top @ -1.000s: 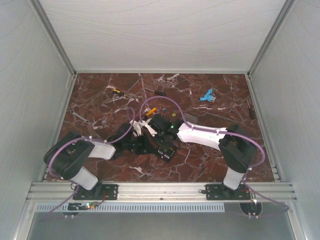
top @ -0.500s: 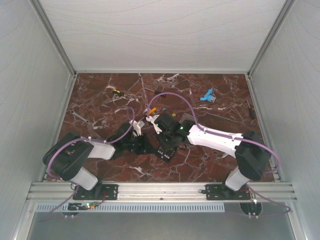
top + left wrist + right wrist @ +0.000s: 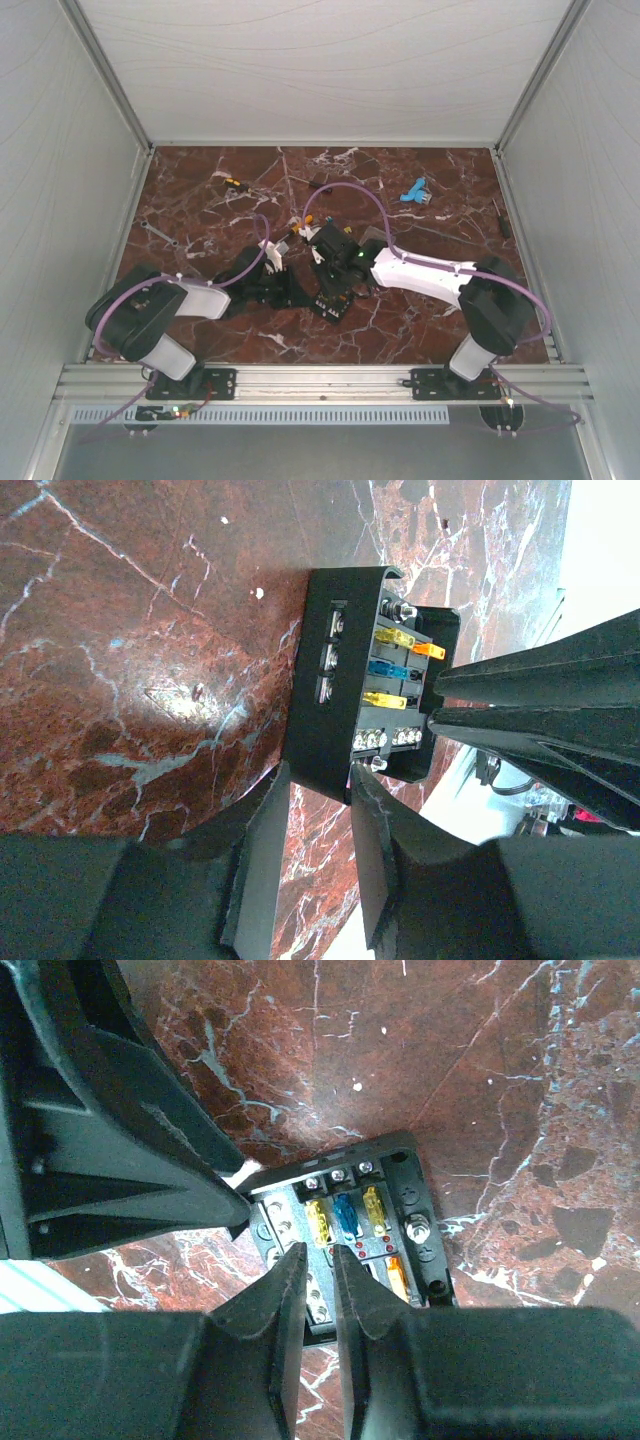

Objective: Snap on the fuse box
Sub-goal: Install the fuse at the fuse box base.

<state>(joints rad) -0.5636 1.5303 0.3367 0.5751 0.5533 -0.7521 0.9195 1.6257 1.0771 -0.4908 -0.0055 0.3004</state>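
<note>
**Both hands meet at the fuse box in the middle of the bench**

The fuse box (image 3: 312, 685), a small black square case, sits on the red marbled bench (image 3: 420, 335) about midway across it, just in front of the two arms. Its top faces up and uncovered. The coloured fuses (image 3: 386, 668) show in a row inside: yellow, orange, blue and yellow again, next to rows of small silver screws.

The left hand (image 3: 318, 782) reaches in low from the left. It is closed on the near end of the box, one finger on either side of the end wall.

The right hand (image 3: 320, 1256) comes in from the other side and hangs over the box. Its tips are above the screw rows beside the fuses. Its fingers stand almost together with only a slim gap, and they do not pinch any part of the box. In the left wrist view its tips show near the box's far rim.

Farther back on the bench, well apart from the hands, lies a small blue piece (image 3: 413, 192).
</note>
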